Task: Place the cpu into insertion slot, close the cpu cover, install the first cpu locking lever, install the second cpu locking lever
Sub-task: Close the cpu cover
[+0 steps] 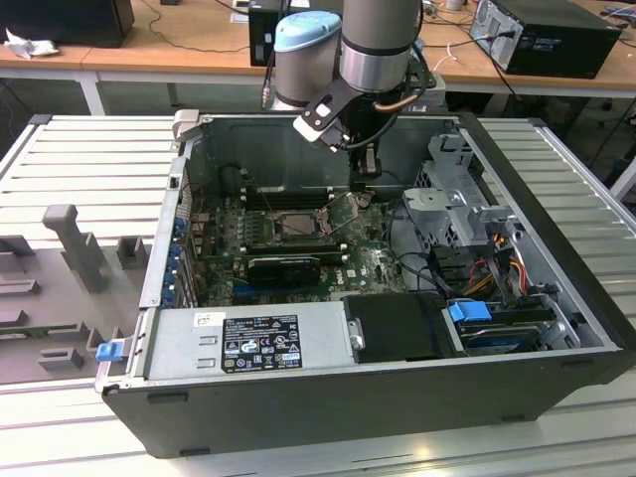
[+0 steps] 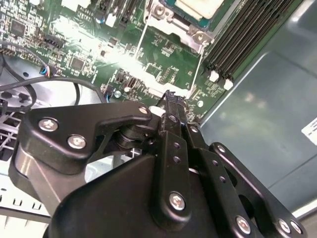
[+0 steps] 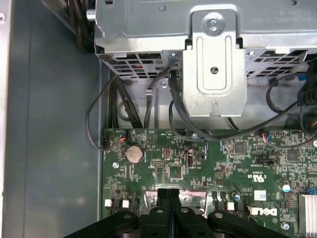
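Cpu (image 2: 198, 6) sits in the insertion slot (image 1: 270, 227), and the cpu cover (image 2: 161, 15) looks down over it. Gripper (image 2: 170, 97) is clenched w/ nothing in it, tip by a thin locking lever (image 2: 199, 59). Levers prob. unlatched, can't confirm.

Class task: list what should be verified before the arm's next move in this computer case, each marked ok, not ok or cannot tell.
1. Pale silver square cpu lying in its black insertion slot: ok.
2. Silvery hinged cpu cover flat over it: cannot tell.
3. Thin wire locking lever latched: not ok, it looks unlatched.
4. Black gripper shut at the lever's end: ok.
5. Black cables clear of the gripper: ok.
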Robot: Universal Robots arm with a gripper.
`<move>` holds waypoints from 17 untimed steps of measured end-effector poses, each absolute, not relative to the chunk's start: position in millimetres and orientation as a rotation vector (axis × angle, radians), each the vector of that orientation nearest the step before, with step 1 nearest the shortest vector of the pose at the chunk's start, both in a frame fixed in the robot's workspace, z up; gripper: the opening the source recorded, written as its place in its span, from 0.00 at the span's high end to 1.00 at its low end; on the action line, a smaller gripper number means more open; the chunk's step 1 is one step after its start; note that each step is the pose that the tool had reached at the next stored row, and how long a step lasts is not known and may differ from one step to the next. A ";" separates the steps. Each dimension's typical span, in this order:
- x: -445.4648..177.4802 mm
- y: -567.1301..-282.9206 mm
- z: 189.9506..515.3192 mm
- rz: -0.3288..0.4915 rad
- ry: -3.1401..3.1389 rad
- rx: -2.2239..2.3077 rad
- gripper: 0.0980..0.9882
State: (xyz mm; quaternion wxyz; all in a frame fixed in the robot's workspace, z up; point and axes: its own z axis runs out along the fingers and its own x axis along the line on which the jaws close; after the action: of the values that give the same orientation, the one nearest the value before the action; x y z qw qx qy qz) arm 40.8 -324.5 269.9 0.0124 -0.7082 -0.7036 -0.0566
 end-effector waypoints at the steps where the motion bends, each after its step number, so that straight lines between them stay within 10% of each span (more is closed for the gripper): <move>1: 42.8 -324.5 269.8 -0.177 -2.193 -2.207 0.99; 17: 61.0 -324.5 264.2 -0.177 -2.197 -2.204 0.99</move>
State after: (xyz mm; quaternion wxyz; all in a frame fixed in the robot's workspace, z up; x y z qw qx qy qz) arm 61.0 -324.5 264.2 0.0122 -0.7070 -0.7048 -0.0569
